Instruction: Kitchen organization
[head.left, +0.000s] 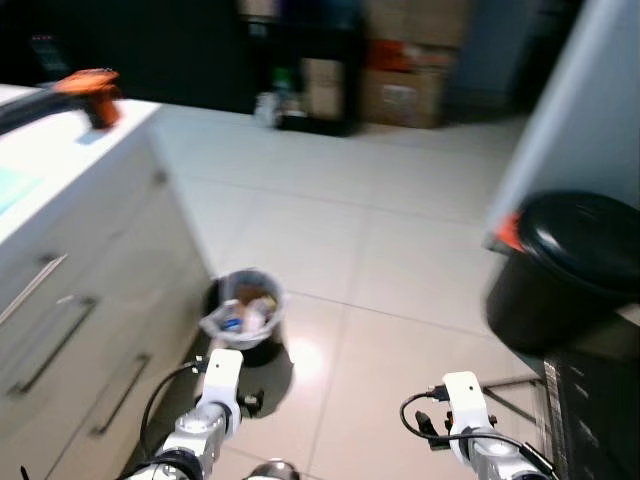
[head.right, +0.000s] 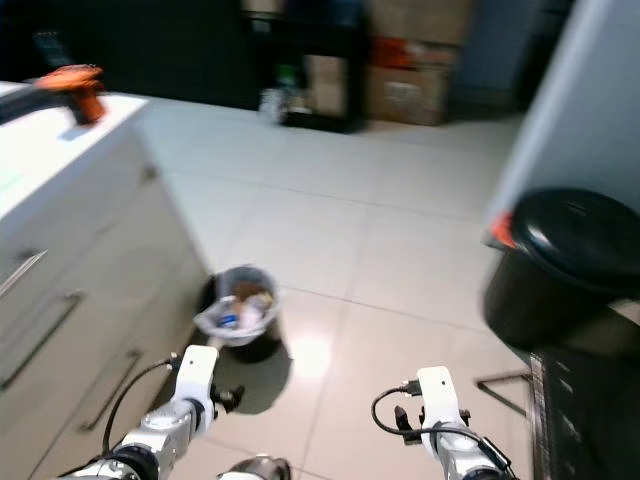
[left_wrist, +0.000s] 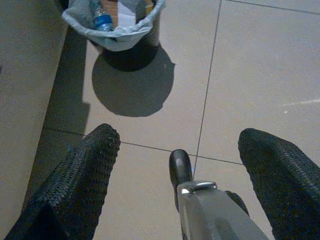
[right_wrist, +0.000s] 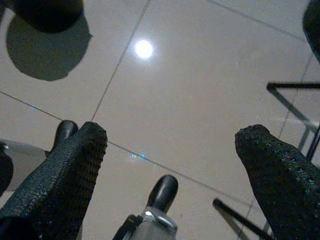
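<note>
Hanging low over the tiled floor (head.left: 400, 260), the left gripper (left_wrist: 177, 165) and right gripper (right_wrist: 170, 160) both have their fingers spread wide, holding nothing. A small waste bin (head.left: 243, 310) lined with a bag and full of rubbish stands beside the white cabinet (head.left: 80, 300), near the left gripper. A black lidded bin (head.left: 570, 265) sits at the right.

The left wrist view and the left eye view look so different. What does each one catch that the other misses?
The left wrist view alone gives the open left pincer with its textured black fingers wide apart, hanging over the floor. The left eye view alone gives the white counter with drawers, an orange tool on it, the big black lidded bin and cardboard boxes. Both share the small round waste bin with a plastic liner and the pale tiled floor.
</note>
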